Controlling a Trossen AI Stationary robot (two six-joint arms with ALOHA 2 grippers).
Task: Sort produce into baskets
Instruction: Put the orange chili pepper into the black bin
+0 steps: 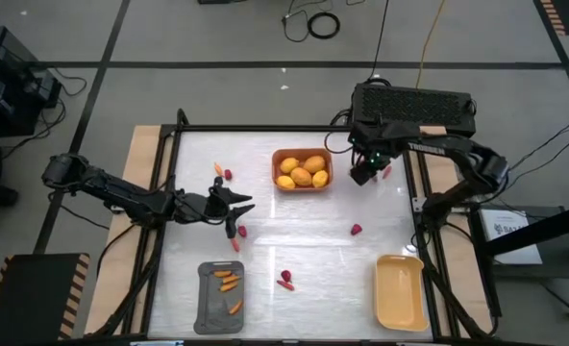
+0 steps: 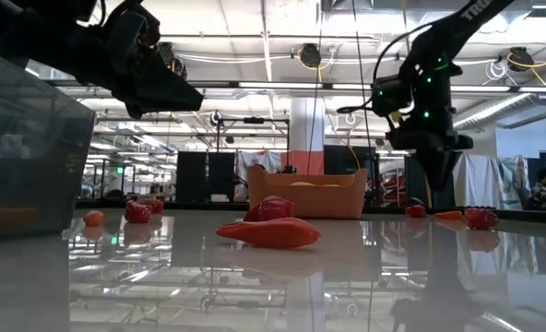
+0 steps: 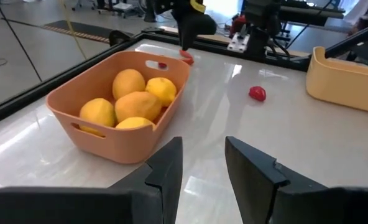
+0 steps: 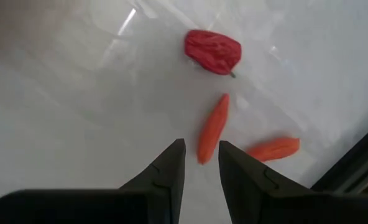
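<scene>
Directly below right gripper (image 4: 201,163), jaws slightly parted and empty: carrot stick (image 4: 212,127), long axis running away between fingertips, at far right beside orange-brown basket (image 1: 276,180). Left gripper (image 3: 202,163) likewise narrowly open, farther off.

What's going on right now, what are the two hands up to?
Right hand open, empty, poised over a carrot stick beside the orange basket. Left hand open, empty, above mid-table. Red berry lies close by; nothing blocking.
</scene>
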